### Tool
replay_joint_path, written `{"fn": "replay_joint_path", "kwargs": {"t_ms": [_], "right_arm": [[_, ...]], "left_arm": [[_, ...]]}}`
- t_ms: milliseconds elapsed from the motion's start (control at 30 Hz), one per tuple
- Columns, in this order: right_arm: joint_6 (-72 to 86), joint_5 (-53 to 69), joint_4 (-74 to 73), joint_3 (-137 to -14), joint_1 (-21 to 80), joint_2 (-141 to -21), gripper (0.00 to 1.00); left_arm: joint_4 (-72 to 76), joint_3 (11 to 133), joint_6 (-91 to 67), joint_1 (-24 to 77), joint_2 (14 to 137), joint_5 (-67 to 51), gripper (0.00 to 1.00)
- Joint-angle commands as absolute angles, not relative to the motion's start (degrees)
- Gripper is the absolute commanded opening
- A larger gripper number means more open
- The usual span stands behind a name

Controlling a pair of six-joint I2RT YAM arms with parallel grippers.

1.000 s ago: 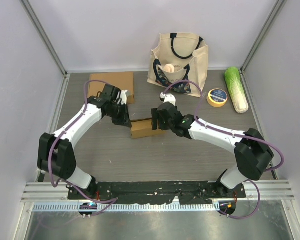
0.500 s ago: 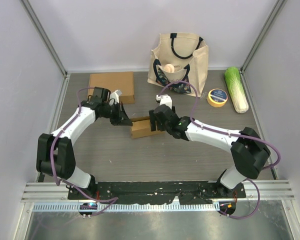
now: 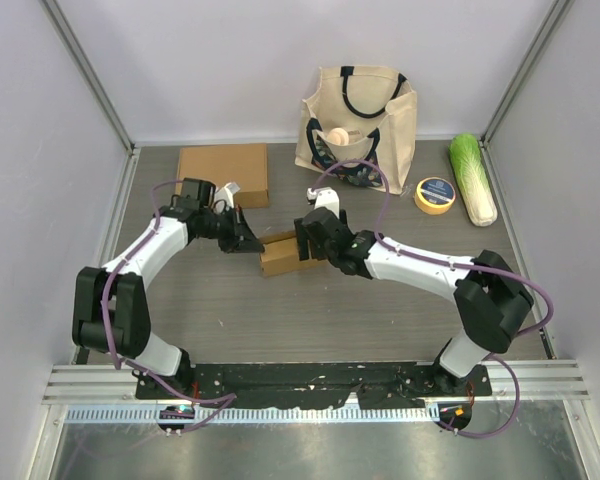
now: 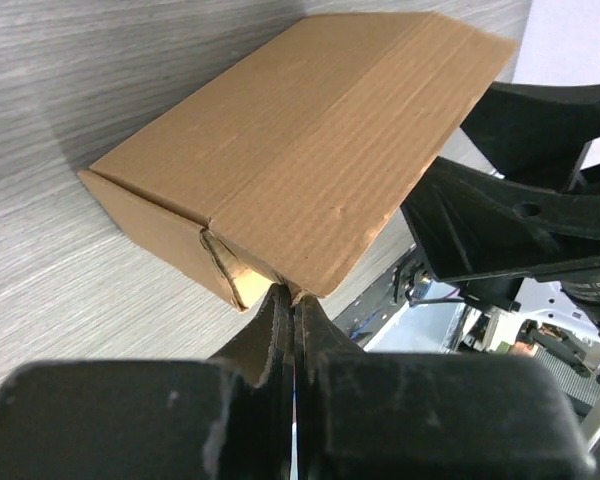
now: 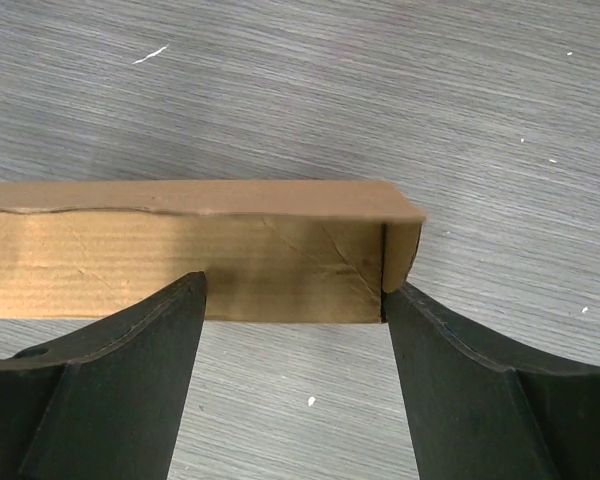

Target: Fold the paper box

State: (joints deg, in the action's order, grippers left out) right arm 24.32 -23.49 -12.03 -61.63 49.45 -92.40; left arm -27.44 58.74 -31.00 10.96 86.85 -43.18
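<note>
Left claw is pressed together, its tips touching the near lower edge of the box lid. They sit right beside a corner where a side flap gapes a little and pale inner board shows. Whether any card sits between the tips cannot be told.

Right claw is spread wide at the box's other end. One finger touches the short end flap. The other lies in front of the long side wall, with the box running on past it. The lid overhangs that wall slightly, and a diagonal crease marks the wall near the end.

From above, the box lies on the table roughly at its middle, between the two claws, its long axis running left to right. The left arm reaches it from the left and the right arm from the right. Another, closed box lies behind the left arm, apart from the box. A tote sits at the back, with a tape roll and a cabbage to its right, well apart from the box.
</note>
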Motion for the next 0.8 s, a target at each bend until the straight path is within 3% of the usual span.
{"fn": "replay_joint_path", "kwargs": {"t_ms": [0, 233, 767], "right_arm": [[25.0, -22.9, -16.2, -62.7, 49.8, -95.5, 0.78], [24.9, -23.0, -16.8, -63.8, 49.8, -96.7, 0.78], [25.4, -21.2, -16.8, -64.6, 49.8, -94.7, 0.78]], "left_arm": [[-37.1, 62.7, -22.8, 10.9, 84.6, -40.6, 0.00], [-45.0, 64.2, -13.7, 10.8, 85.3, -36.4, 0.00], [-41.7, 62.6, -17.5, 13.5, 84.8, -31.6, 0.00]]}}
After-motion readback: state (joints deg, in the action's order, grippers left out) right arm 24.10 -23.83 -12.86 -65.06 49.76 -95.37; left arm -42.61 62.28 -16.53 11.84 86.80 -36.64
